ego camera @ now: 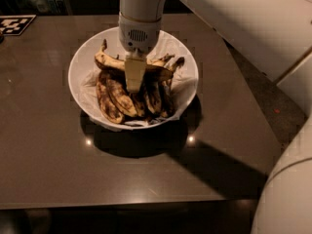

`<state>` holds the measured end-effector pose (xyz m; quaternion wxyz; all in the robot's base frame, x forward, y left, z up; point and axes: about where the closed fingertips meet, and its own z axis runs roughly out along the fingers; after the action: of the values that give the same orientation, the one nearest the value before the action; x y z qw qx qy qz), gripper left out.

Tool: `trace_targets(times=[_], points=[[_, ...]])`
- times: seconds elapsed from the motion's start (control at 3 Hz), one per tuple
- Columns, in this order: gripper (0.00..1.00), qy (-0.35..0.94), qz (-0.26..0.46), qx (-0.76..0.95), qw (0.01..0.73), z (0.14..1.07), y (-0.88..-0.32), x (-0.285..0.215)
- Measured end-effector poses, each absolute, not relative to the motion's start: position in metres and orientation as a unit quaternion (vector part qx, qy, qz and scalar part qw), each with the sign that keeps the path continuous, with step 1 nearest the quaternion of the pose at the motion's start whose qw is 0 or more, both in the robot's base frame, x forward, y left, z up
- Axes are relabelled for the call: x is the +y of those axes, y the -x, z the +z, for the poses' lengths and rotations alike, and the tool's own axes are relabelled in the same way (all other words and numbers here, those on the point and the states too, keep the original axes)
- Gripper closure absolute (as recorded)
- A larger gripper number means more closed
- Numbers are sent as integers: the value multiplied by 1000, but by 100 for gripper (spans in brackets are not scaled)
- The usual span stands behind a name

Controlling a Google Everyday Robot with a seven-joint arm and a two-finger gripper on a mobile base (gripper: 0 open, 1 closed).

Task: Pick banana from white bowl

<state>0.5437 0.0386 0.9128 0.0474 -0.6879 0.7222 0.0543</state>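
Camera view: the claw (135, 84) hangs straight down from the white arm (140, 9) into the white bowl (78, 79), its tip right at the banana (109, 62). I cannot tell whether the claw is apart or together. The banana lies across the back of the bowl, above the darker bananas (117, 99) bunched in front. The bowl sits mid-way on the dark surface (48, 145).

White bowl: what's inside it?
The bowl holds a crinkled white liner, one long spotted banana across the back, and darker short bananas bunched in front. The pincer hangs over the middle, hiding part of the banana.
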Motion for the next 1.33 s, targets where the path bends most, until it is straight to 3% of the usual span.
trace_targets(times=[0.67, 1.33], points=[[96, 688, 54, 722, 47, 917, -544, 39], [100, 709, 41, 696, 105, 955, -523, 41]])
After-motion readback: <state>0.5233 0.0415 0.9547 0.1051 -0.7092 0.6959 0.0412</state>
